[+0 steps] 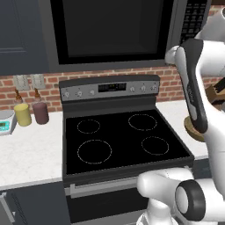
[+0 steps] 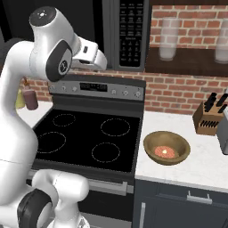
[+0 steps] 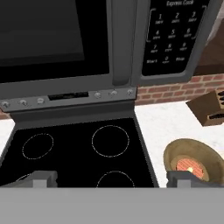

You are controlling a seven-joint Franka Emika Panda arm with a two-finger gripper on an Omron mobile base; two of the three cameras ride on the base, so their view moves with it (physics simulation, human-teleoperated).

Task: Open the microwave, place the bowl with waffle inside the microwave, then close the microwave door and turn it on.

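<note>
You have the gripper (image 3: 113,178) spread wide with nothing between its fingertips (image 3: 43,178); in the hand view they rise at 7 and 5 o'clock, apart over the black stove (image 3: 78,148).

The microwave (image 1: 118,33) hangs above the stove, at 12 o'clock in the left base view. The microwave door (image 3: 52,41) is shut: its black glass window sits flush in the dark grey frame. The curved grey bar handle (image 3: 121,41) runs upright along the door's right edge, at 12 o'clock in the hand view, and the black keypad (image 3: 173,35) sits just beside it toward 1 o'clock.

The bowl (image 2: 166,147) stands upright on the white counter (image 2: 205,160) just beside the stove's right edge, at about 4 o'clock in the right base view. The waffle (image 2: 167,152) lies in its bottom. In the hand view the bowl shows at 4 o'clock, close to the right fingertip; you cannot tell from there whether they touch.

A wooden knife block (image 2: 209,116) stands on the counter at 3 o'clock in the right base view, apart from the bowl. At 9 o'clock in the left base view you see a yellow jar (image 1: 22,113) and a dark red jar (image 1: 40,111) side by side on the left counter.
</note>
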